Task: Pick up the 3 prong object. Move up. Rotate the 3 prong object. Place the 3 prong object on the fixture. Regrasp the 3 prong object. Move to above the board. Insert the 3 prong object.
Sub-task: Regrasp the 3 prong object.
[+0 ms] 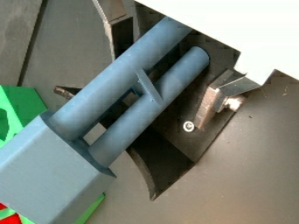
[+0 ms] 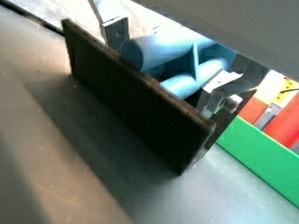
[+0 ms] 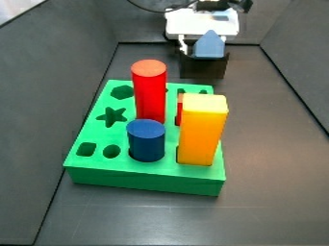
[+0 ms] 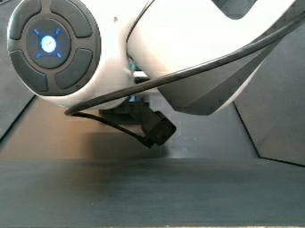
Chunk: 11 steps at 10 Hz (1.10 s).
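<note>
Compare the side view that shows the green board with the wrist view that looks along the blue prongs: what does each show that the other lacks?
Only the side view shows the red cylinder, the dark-blue cylinder and the yellow-orange block standing in the board. Only the wrist view shows the silver fingers of the gripper beside the prongs, apparently open. Both show the 3 prong object at the fixture, with the gripper at it, and some of the green board.

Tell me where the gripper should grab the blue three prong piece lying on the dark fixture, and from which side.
Probably the prongs' mid-length, from above. The 3 prong object lies lengthwise across the fixture, beside the board. The gripper already straddles it there; one finger shows on each side of the prongs, apparently not touching. Closing across the lobes suits their rounded sides.
</note>
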Available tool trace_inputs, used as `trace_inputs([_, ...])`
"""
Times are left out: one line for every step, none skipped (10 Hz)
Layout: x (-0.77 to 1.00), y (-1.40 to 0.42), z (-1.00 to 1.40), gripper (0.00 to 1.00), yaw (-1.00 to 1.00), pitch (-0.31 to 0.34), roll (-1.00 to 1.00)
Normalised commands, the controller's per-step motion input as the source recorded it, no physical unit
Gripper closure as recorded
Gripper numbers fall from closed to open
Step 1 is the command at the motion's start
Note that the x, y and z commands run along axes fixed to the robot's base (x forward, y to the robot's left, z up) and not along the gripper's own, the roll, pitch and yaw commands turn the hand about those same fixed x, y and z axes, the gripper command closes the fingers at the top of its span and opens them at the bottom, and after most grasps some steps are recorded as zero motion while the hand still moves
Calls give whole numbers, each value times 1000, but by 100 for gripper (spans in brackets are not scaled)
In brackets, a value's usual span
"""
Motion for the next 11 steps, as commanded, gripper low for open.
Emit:
trace_inputs([-3, 0, 1000, 0, -38, 17, -16])
trace_inputs([-8, -2, 1000, 0, -29, 10, -10])
trace_inputs([-24, -3, 1000, 0, -13, -15, 1])
trace_inputs([-31, -2, 1000, 0, -10, -25, 3])
trace_inputs([-43, -1, 877, 0, 1, -41, 1])
trace_inputs([-47, 0, 692, 0, 11, -51, -5])
trace_inputs([-45, 0, 445, 0, 29, -62, -16])
trace_inputs([-47, -1, 319, 0, 36, -67, -20])
trace_inputs([-18, -1000, 922, 0, 34, 45, 1000])
trace_inputs([-10, -1000, 897, 0, 35, 44, 1000])
trace_inputs([-35, -1000, 877, 0, 34, 39, 1000])
